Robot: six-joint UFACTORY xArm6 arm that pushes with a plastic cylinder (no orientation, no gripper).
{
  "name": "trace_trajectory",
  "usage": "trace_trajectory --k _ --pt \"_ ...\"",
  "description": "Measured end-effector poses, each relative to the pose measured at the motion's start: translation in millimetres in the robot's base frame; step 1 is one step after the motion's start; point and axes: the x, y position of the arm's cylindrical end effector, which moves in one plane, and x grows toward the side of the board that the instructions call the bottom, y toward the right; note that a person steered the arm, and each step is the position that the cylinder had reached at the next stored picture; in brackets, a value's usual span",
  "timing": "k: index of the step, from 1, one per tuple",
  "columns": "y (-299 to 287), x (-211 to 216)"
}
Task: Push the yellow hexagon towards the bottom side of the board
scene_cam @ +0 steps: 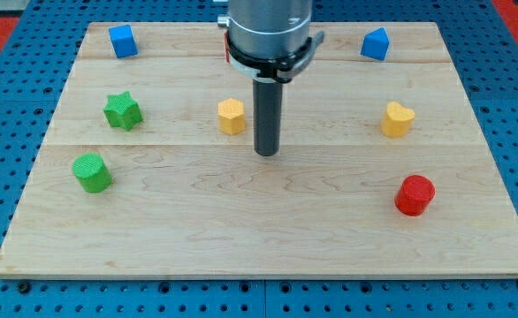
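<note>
the push looks barely begun, if begun at all: the yellow hexagon [231, 116] sits in the upper middle of the board [259, 238], well apart from the bottom edge, so nearly the whole travel towards the view's bottom is left. my tip [267, 154] rests just to the view's right of it and slightly lower, near but apparently not touching; to drive the block down i judge it must first get round to the block's top side. there is no gripper on this arm, only the rod, so nothing is held. the hexagon is a small, squat, bright yellow block with faceted sides, standing flat and upright on the bench.
</note>
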Motion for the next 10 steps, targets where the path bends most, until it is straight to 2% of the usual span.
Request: trace_trajectory --k 4,5,6,7,8,9,10 --pt "-4.8 -0.4" --pt "26.7 -27.6" --pt "30.4 -66.9" --pt "-12.1 -55.9" --pt "-12.7 -65.4" --pt "-16.4 -102.2" --pt "-49.1 -61.2"
